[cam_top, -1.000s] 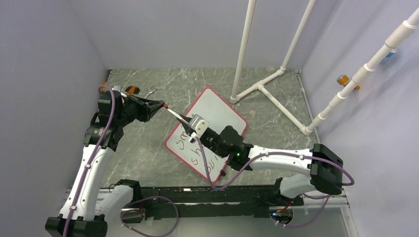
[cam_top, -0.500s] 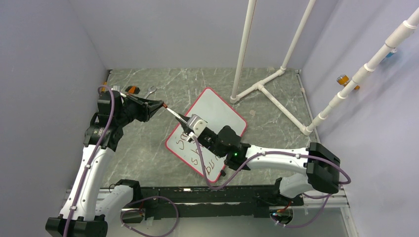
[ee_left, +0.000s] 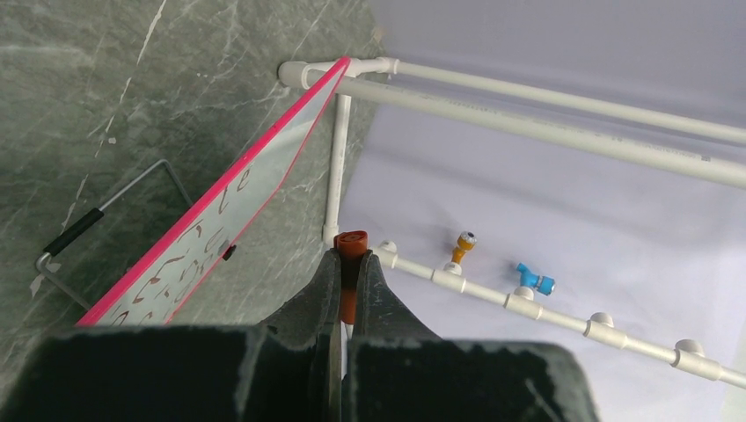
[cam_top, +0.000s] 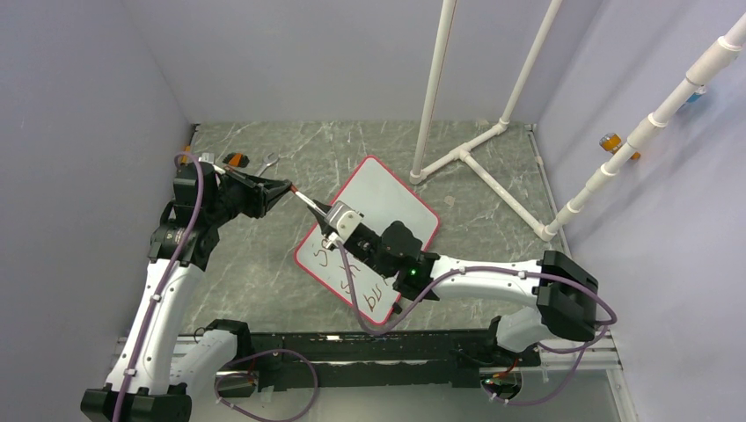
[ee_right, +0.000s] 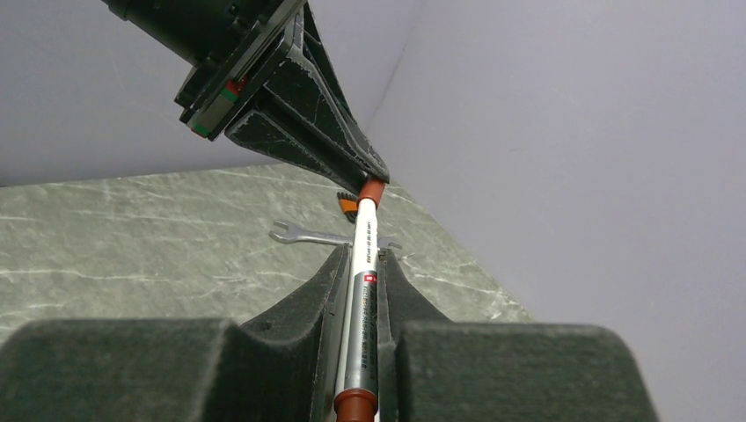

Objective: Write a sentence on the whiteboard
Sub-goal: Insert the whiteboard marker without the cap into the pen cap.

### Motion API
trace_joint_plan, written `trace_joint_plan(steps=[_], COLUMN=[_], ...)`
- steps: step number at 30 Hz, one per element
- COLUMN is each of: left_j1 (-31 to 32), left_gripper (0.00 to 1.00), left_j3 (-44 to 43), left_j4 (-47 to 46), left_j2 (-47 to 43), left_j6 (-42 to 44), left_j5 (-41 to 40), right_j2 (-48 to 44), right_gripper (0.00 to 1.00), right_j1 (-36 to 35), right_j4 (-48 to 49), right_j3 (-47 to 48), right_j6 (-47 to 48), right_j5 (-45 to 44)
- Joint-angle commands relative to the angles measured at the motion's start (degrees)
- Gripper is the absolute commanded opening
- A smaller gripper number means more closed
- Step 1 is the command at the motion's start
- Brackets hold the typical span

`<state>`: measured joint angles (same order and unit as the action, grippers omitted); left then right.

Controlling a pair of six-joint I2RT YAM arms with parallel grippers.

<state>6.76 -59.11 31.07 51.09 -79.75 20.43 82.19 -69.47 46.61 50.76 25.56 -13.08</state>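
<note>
Left pincer point(cam_top: 286, 187), at ten o'clock of the whiteboard point(cam_top: 387, 189), clamps the cap point(ee_left: 351, 242) while the right pincer point(ee_right: 361, 259) grips the marker point(ee_right: 356, 352): likely recapping, calling for a straight push together.

Plain lavender walls point(cam_top: 352, 53) on three sides, even diffuse light. Work surface is a dark green marbled tabletop point(cam_top: 352, 149). White PVC pipe frame point(cam_top: 479, 163) stands far right, small wrench point(cam_top: 266, 161) lies far left.

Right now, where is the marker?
In the top view the marker sits left of centre, over the whiteboard's upper-left edge. The right gripper grips it, and its far end meets the cap pinched by the left gripper.
</note>
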Motion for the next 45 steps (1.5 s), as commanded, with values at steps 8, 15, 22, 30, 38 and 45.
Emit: trace_joint_plan(steps=[8, 15, 22, 30, 38, 45], left_j1=[-0.09, -0.09, -0.09, 0.36, 4.13, 10.25], left_gripper=[0.0, 0.0, 0.0, 0.0, 0.0, 0.0], left_j3=[0.17, 1.04, 1.81, 3.25, 3.86, 3.81], left_j4=[-2.69, -6.51, -9.11, -15.28, -18.95, -21.36], left_j2=[-2.02, -2.68, -4.04, -4.53, -5.57, -4.79], left_j6=[-1.96, -3.24, -1.89, -1.38, -1.14, -1.38], left_j5=[4.02, 7.76, 7.56, 8.78, 5.14, 1.42], right_j2=[4.66, 8.69, 9.82, 8.19, 8.66, 9.73], right_gripper=[0.0, 0.0, 0.0, 0.0, 0.0, 0.0], right_j1=[-0.29, -0.31, 1.38, 6.48, 12.25, 13.14], right_j4=[2.51, 7.35, 7.71, 3.04, 1.73, -0.16], right_j3=[4.65, 6.22, 8.77, 10.45, 11.63, 12.49], right_j6=[2.76, 3.22, -5.11, -24.8, -43.71, -45.33], right_j5=[-1.31, -2.26, 0.75, 7.53, 16.96, 19.9])
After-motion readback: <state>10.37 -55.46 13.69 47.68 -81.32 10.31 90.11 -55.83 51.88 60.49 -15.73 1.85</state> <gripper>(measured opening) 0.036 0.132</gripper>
